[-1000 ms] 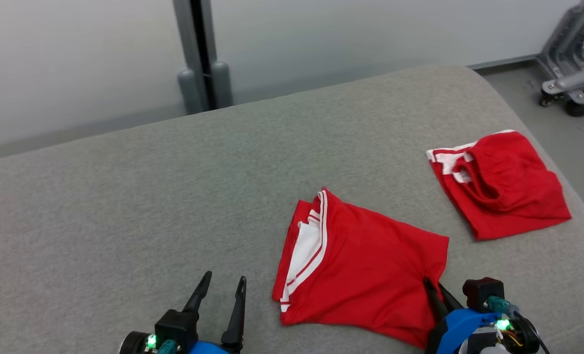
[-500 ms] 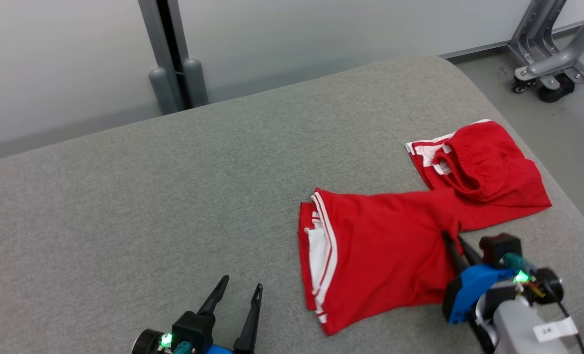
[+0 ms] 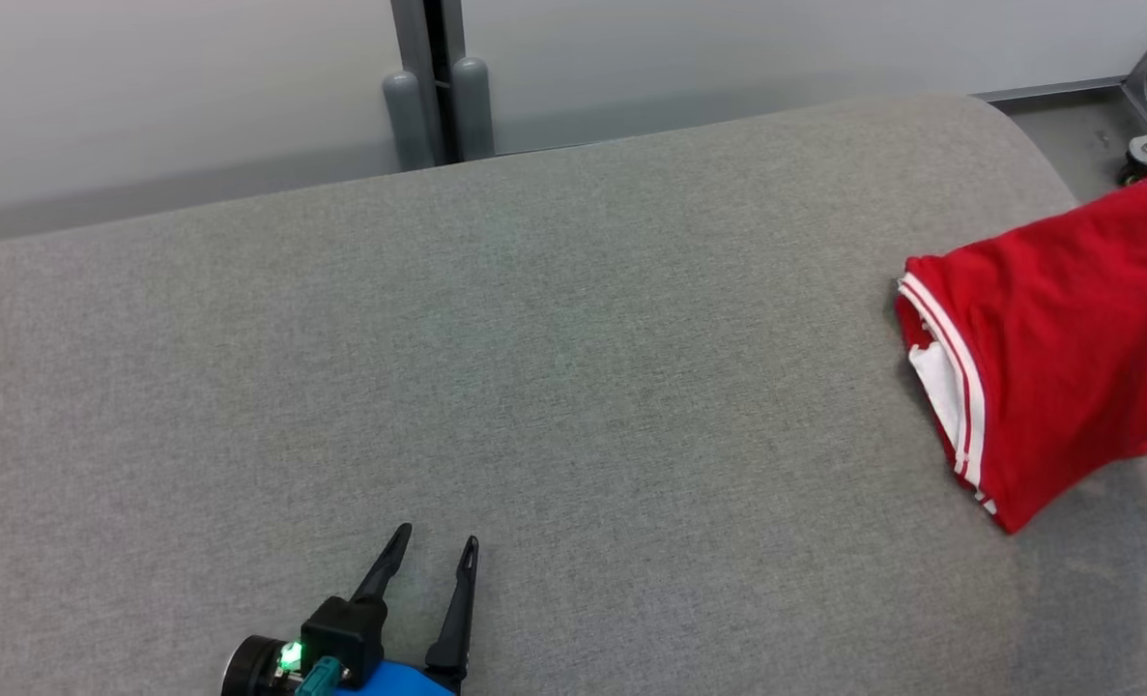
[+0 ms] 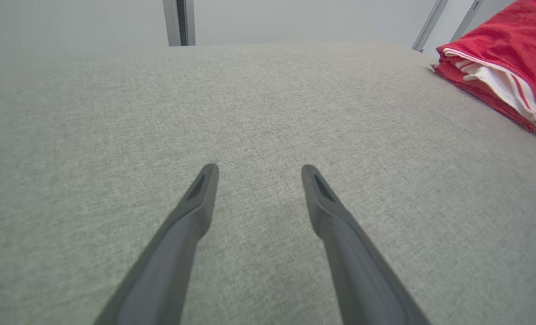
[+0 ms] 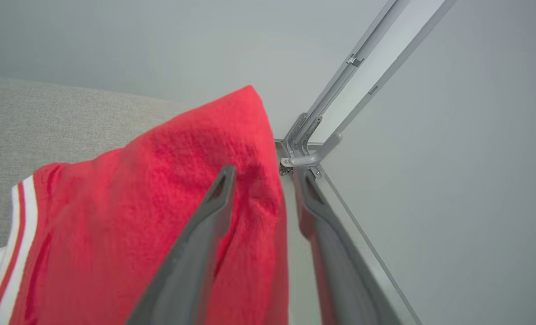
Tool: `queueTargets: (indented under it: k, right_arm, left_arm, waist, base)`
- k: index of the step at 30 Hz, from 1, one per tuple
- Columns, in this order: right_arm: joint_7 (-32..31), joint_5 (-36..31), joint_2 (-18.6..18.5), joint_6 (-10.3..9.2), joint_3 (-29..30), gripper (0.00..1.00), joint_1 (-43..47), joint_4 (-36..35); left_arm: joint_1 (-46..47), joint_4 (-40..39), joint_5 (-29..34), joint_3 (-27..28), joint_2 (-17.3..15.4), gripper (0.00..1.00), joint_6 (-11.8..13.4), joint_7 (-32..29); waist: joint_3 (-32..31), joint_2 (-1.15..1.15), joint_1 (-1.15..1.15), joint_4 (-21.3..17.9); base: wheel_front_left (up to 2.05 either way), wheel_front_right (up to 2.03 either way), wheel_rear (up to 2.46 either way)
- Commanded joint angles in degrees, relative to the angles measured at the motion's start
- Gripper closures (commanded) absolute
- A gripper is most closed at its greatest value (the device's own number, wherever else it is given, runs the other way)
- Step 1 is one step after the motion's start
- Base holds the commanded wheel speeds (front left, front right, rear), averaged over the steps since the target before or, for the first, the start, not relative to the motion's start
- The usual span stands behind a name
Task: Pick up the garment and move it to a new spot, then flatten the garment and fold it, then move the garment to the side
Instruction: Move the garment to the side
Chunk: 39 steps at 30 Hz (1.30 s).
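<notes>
While the right gripper (image 5: pixel 265 171) stands with its 2 dark fingers parted, the red garment (image 5: pixel 137 203) hangs against them. The cloth covers the inner side of the left-hand finger (image 5: pixel 195 253) in the right wrist view and fills most of the gap. A thin pale slit shows between the cloth and the other finger. The jaws are plainly apart and nothing is pinched flat between them; whether a fold is caught on 1 finger I cannot tell.

From the head view the garment (image 3: pixel 1046 358) sits far off to the right of the left gripper (image 3: pixel 438 536) and ahead of it. It runs up and out past the picture's right edge. Its near end is a hem with 2 white stripes and a white lining showing inside, and that end faces back toward the left gripper. In the left wrist view the garment (image 4: pixel 511 54) is at the upper right, well beyond the fingertips, and its striped edge looks to rest on the cushion.

The left gripper (image 4: pixel 259 167) hovers low with its fingers spread wide and nothing between them, just the grey woven cushion (image 3: pixel 534 338) underneath. Past the cushion's far edge, straight ahead of that gripper, a grey post (image 3: pixel 438 97) stands against the pale wall. A metal frame on a wheel (image 5: pixel 313 149) shows beyond the right gripper's fingertips.
</notes>
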State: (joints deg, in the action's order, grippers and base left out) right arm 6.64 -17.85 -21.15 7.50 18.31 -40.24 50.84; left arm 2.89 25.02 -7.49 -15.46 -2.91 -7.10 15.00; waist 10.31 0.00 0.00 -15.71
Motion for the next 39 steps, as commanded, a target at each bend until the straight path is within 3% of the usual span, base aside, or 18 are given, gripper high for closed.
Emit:
queueTargets:
  k: [1,9,16,28,39]
  right_arm:
    - [1.0,-2.1,2.1,-0.01,1.8,0.0,-0.5,-1.0]
    - [7.4,-4.3,11.5,-0.02,5.3,0.0,1.6,-3.4]
    - [8.5,3.1,16.9,-0.01,-2.1,0.0,7.8,-12.2]
    - [8.6,18.6,18.1,-0.01,-13.4,0.0,24.1,-20.5]
    - [8.6,23.2,18.2,-0.01,-16.7,0.0,29.1,-22.9]
  left_arm:
    - [1.2,-0.4,-0.1,0.7,0.0,0.0,-0.3,0.2]
    - [2.3,-0.9,-0.4,4.0,0.0,0.0,0.3,0.2]
    - [3.2,-2.1,-1.3,8.9,0.0,0.0,1.9,0.2]
    - [0.9,-2.0,-3.4,14.0,0.0,0.0,2.9,0.2]
    - [-1.3,-0.9,-5.0,14.0,0.0,0.0,2.3,0.2]
  waist:
    - [0.7,0.0,0.0,0.8]
    - [0.4,0.0,0.0,1.7]
    - [-0.5,0.0,0.0,4.5]
    - [-2.7,0.0,0.0,11.0]
    - [-5.2,0.0,0.0,13.8]
  base:
    - [0.0,0.0,0.0]
    - [0.0,0.0,0.0]
    - [0.0,0.0,0.0]
    - [0.0,0.0,0.0]
    - [0.0,0.0,0.0]
